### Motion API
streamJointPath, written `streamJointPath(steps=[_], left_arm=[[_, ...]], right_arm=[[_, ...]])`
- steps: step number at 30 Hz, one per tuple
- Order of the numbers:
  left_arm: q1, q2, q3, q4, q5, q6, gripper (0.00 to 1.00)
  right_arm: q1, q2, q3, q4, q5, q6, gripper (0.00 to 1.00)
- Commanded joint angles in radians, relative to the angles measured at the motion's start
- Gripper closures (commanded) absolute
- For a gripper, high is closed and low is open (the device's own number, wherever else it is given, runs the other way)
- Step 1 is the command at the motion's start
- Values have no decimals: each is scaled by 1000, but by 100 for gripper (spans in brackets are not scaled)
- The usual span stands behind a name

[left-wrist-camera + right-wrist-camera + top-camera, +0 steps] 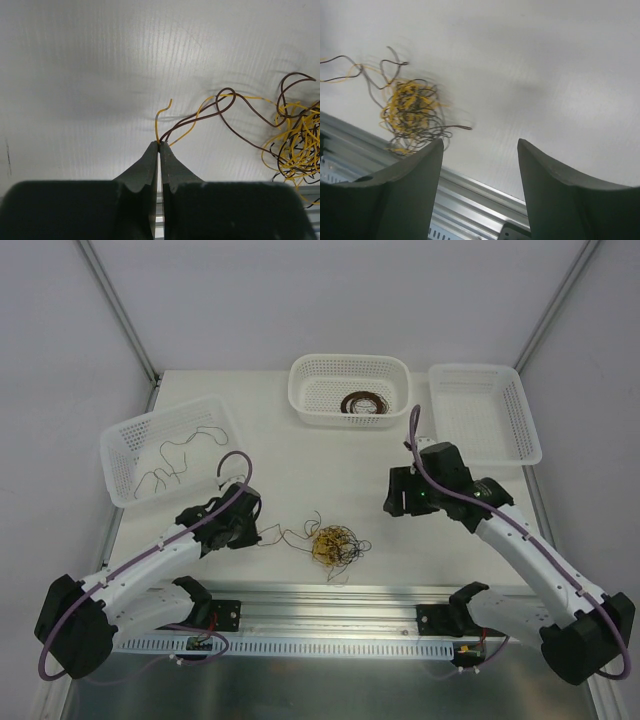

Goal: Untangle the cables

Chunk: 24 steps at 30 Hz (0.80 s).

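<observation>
Strands left of the cables are pinched by the left gripper; the right gripper is held wide open, empty.

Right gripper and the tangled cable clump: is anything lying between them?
Nothing. In the top external view, only bare white table separates the open right gripper from the cable clump.

Three baskets, two arms, one cable clump
</observation>
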Motion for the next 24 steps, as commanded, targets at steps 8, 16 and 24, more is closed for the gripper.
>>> streamJointPath(steps=[8,16,24], left_arm=[[11,-28,11,22,37,-8,100],[11,-30,-18,22,-27,-18,100],[24,-7,-33,19,-110,-34,100]], right_arm=[[289,281,85,179,-71,0,34],[376,544,84,293,-134,-6,38],[340,528,45,232,-2,-8,97]])
